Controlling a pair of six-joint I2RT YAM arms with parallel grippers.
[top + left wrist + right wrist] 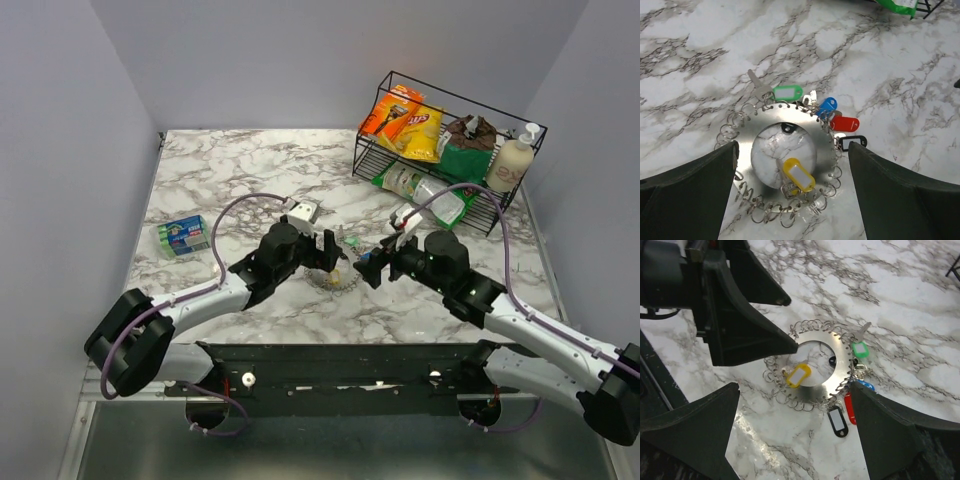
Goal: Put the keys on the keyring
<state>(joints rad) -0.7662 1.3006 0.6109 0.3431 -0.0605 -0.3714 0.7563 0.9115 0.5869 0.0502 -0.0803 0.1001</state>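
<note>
1. Although the small yellow-tagged metal key [799, 175] lies flat on the near-left part of the broad, silvery, loop-fringed metal keyring [752, 131], its blade slanting over the central hole, I cannot tell whether any loop holds it.
2. The green-tagged key [787, 92], blue-tagged key [827, 106], red-tagged key [844, 123] and black-tagged key [852, 141] fan off the ring's right rim.
3. The left gripper [792, 147] hovers directly above, fingers spread wide and empty, with the yellow key between them. It is probably the nearer tool, and its closing line crosses the key's long axis obliquely.
4. The right gripper [795, 387] hangs just right of the ring on the white marble table [230, 170], equally wide and empty.
</note>
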